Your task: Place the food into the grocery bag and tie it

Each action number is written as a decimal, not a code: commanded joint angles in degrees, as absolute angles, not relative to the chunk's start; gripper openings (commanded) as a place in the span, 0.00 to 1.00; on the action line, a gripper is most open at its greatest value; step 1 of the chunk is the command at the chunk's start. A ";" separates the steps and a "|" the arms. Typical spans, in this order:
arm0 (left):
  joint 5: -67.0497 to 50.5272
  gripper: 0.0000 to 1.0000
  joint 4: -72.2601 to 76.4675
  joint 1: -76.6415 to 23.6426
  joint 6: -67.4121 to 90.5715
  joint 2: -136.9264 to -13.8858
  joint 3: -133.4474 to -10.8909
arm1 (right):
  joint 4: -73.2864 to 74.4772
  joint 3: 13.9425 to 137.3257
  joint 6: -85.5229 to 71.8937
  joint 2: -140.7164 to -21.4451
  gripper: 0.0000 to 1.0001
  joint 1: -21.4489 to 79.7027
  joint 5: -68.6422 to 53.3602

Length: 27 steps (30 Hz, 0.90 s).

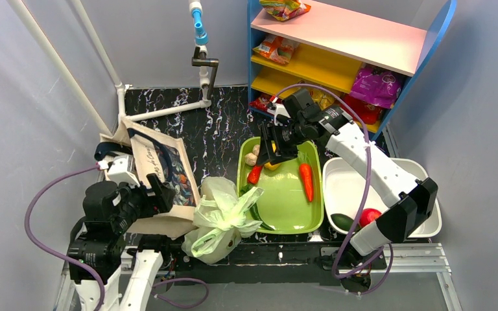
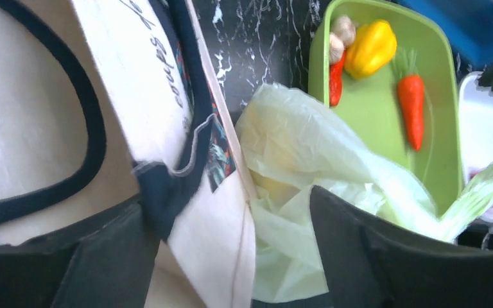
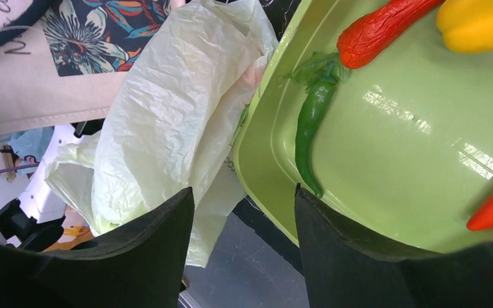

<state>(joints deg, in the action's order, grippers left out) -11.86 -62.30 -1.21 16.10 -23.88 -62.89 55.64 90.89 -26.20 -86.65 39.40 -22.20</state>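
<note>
dark cursive lettering ran across the pale panel of the canvas tote (image 1: 144, 157) at the left, but no whole word could be read. the left wrist view caught only a few slanted letters, and the right wrist view only a scrap. print on the snack packets (image 1: 277, 46) on the far shelf (image 1: 363, 39) was too small to read.

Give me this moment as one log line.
left gripper: open, over tote edge | right gripper: open, above green tray | grocery bag: crumpled between tote and tray, tied | carrot: in tray
</note>
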 commanded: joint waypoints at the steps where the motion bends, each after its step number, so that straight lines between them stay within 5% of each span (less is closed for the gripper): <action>1: -4.05 0.95 -67.93 -1.13 16.47 -29.75 -72.28 | 55.52 92.37 -26.18 -87.96 0.66 39.28 -23.96; 10: 28.96 0.98 -80.94 -1.13 20.20 -47.66 -90.79 | 57.84 98.70 -25.75 -91.94 0.65 39.24 -24.69; 21: 22.23 0.98 -71.21 -0.96 26.00 -56.22 -81.32 | 58.73 98.70 -24.63 -91.89 0.65 39.28 -24.63; 27: 20.91 0.88 -63.69 -0.36 26.86 -61.09 -75.45 | 59.54 97.82 -23.27 -91.28 0.65 39.28 -23.86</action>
